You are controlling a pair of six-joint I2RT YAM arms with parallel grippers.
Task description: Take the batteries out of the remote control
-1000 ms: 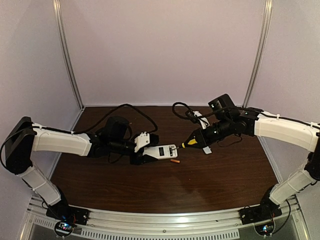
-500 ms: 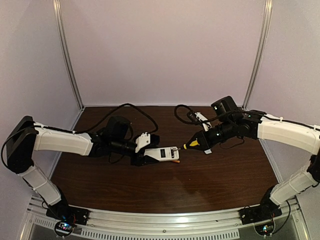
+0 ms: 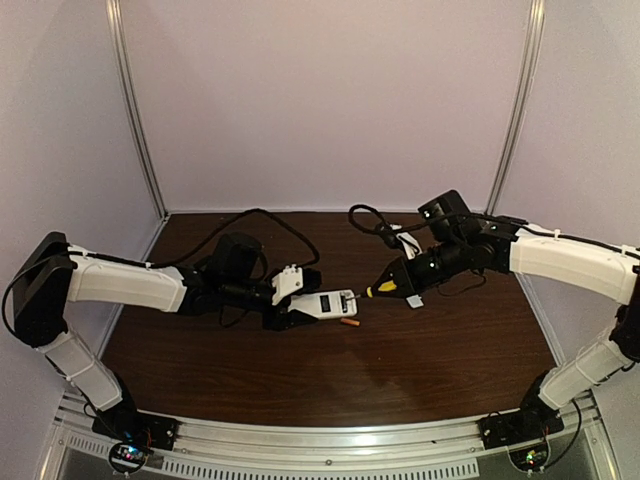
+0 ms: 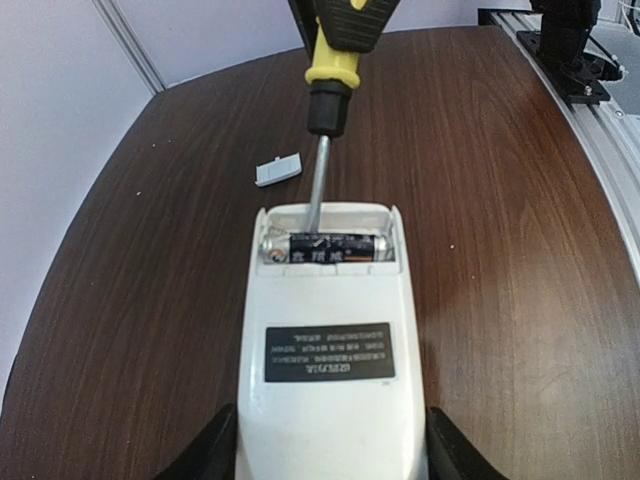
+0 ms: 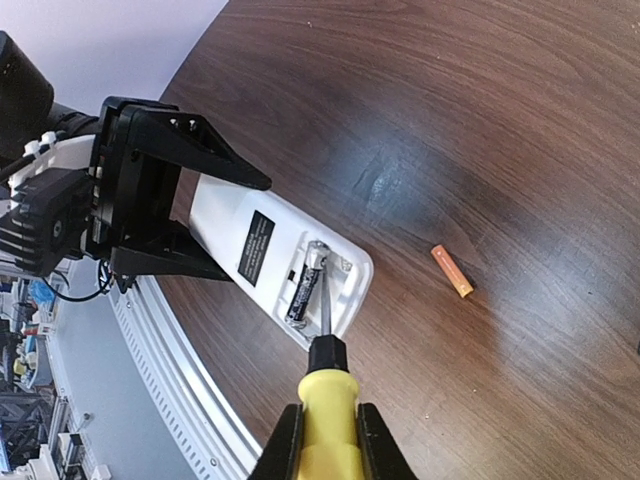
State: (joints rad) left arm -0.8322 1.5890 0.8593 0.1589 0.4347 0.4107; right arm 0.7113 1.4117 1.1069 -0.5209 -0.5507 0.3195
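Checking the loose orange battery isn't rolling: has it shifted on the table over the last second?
No. The orange battery lies at the same spot, equally far from the table's front edge.

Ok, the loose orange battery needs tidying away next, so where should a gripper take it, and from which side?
Probably across the middle of the orange battery, coming straight down from above. It lies flat on the table, a thin cylinder clear of the remote, so a gripper can close on its two long sides.

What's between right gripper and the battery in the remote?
Only the screwdriver: handle in the right gripper, shaft tip by the battery in the remote. Right wrist view.
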